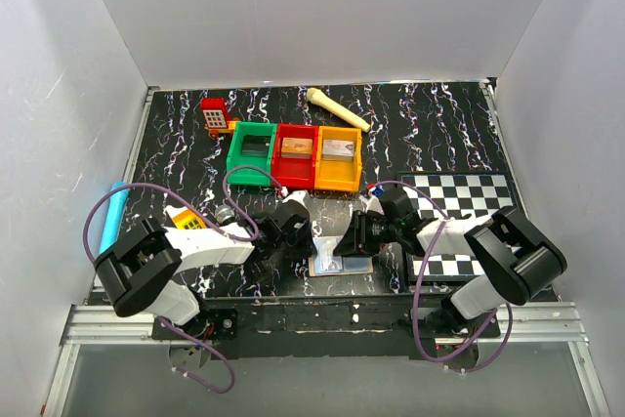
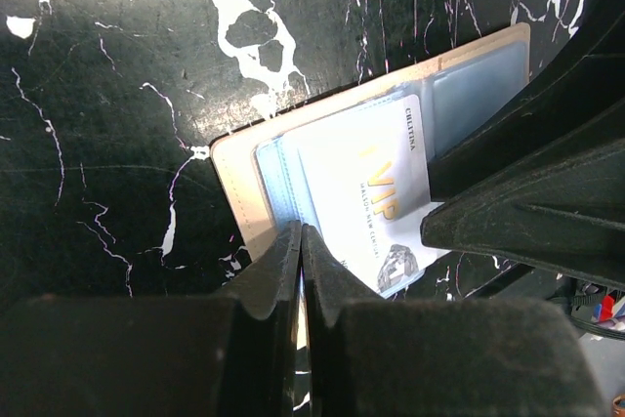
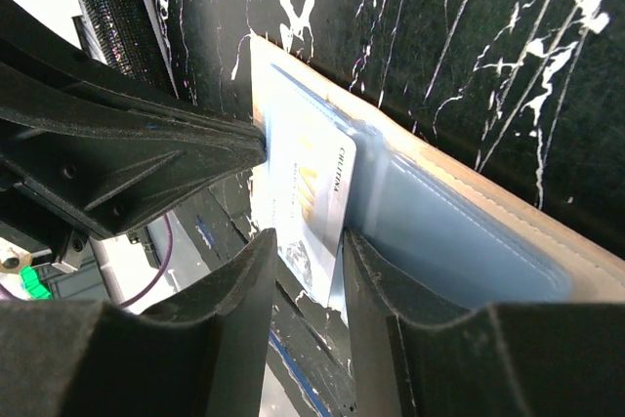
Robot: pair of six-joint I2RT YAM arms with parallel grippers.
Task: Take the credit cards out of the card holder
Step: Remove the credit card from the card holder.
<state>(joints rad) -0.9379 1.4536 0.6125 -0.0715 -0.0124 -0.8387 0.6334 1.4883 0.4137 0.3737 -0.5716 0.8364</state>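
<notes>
Card holder [image 1: 340, 261] lay open on bench [image 1: 439, 124], orange bin [image 1: 338, 179] behind it, VIP card [image 2: 366, 197] poking from its pocket. Left fingers [image 2: 278, 271] shut at holder's rim, right fingers [image 3: 244, 280] narrowly apart astride card. Step likely needed holder pinned, card pulled out flat.

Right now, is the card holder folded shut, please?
No, the card holder lies open, with a white VIP card showing inside.

A lab robot cell; plain white panels [image 1: 59, 65] box in a black marbled tabletop [image 1: 439, 134]; left arm [image 1: 195, 241] and right arm [image 1: 508, 251] sit bolted on an aluminium rail [image 1: 88, 322].
</notes>
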